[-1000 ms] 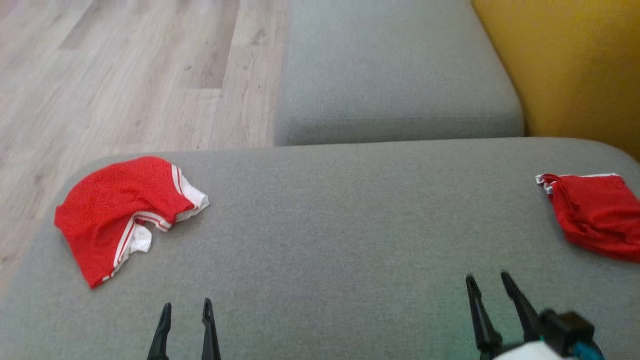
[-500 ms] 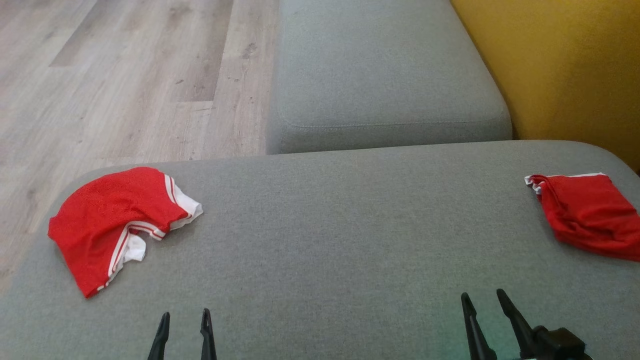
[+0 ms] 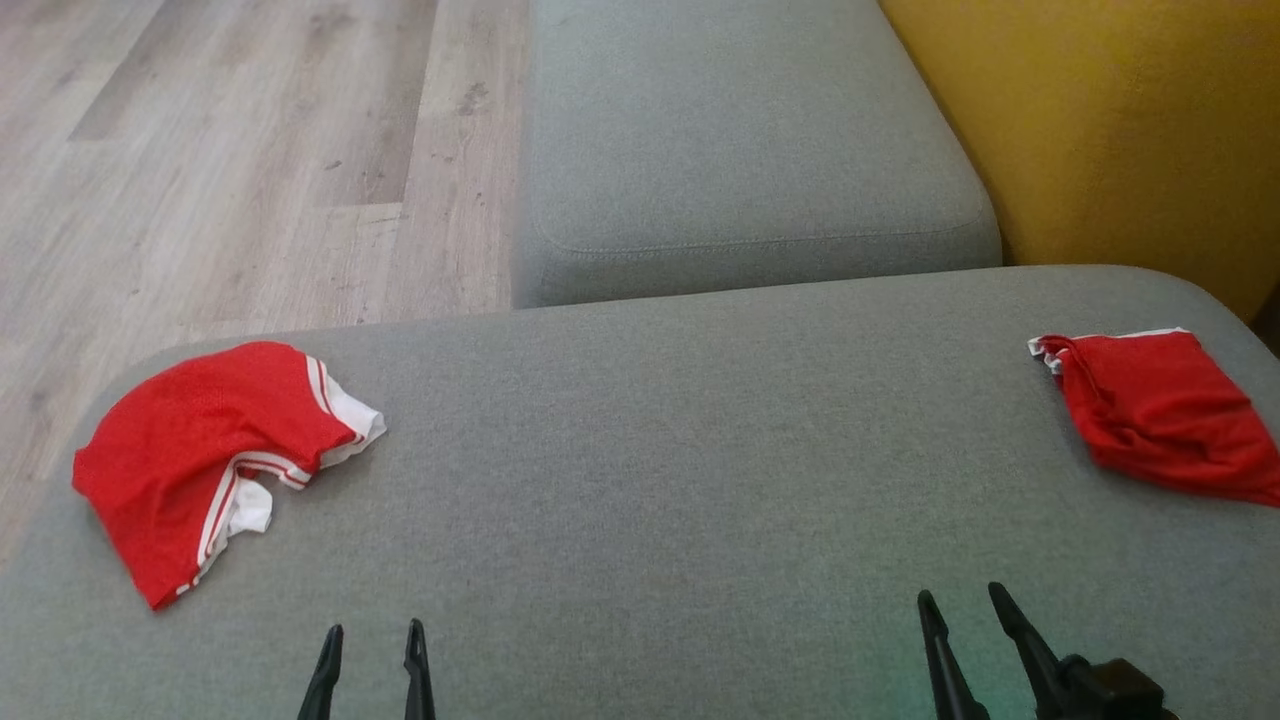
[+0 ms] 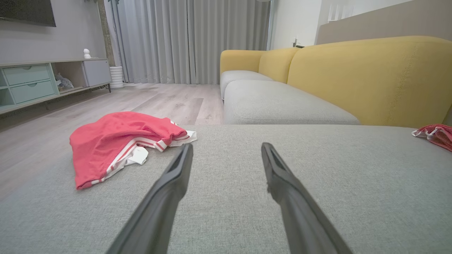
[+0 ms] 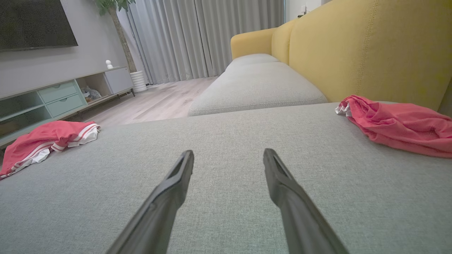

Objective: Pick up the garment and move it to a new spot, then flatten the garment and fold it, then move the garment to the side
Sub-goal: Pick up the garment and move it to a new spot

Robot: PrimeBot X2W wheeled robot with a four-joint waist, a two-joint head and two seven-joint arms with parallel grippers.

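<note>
A crumpled red garment with white trim (image 3: pixel 190 450) lies at the left end of the grey sofa cushion (image 3: pixel 650 480). It also appears in the left wrist view, where the red garment (image 4: pixel 113 144) is ahead and to the left of the fingers. A second red garment (image 3: pixel 1160 415) lies bunched at the cushion's right end, and in the right wrist view that garment (image 5: pixel 399 123) is ahead and to the right. My left gripper (image 3: pixel 372 628) is open over the near edge and holds nothing. My right gripper (image 3: pixel 959 593) is also open and holds nothing. Both are well short of the garments.
Another grey seat cushion (image 3: pixel 740 150) extends away beyond the near one. A yellow sofa back (image 3: pixel 1100 130) rises at the right. Wooden floor (image 3: pixel 220 170) lies to the left. A low TV cabinet (image 4: pixel 42 81) and curtains stand far off.
The head camera has shifted, sliding the whole scene leftward in the picture. The right gripper sits somewhat lower in the view than before. Both garments lie as they did.
</note>
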